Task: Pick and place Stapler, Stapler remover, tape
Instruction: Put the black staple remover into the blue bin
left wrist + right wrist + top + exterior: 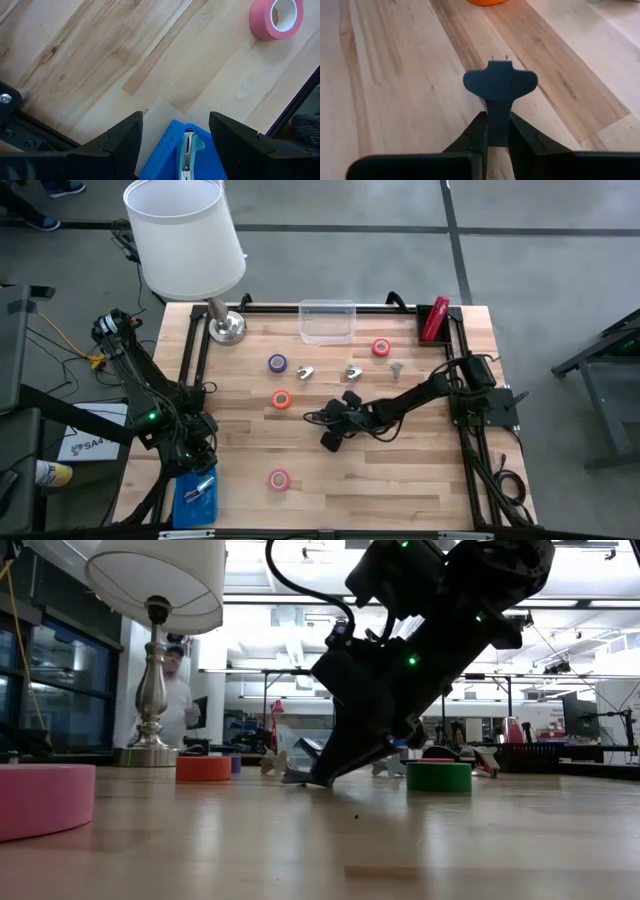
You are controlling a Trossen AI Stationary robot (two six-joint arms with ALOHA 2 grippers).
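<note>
Right gripper (pixel 496 127) pinched on a dark staple remover (pixel 500 87) mid-table, low for lifting, near the orange tape (pixel 282 399); left gripper (pixel 175 135) spread over a blue bin (pixel 170 150) holding another remover; stapler (pixel 435 320) far right.

Readable text: only one item. White sheet (pixel 82 442) on floor beside table's left edge, under left arm, high view: dark letters "SA4" legible, further characters after them too small to make out.

Nothing legible on tape rolls, red stapler, lamp, blue bin or clear container in any view. Background room in low view: no sign or label can be read. Wrist views: no text.
</note>
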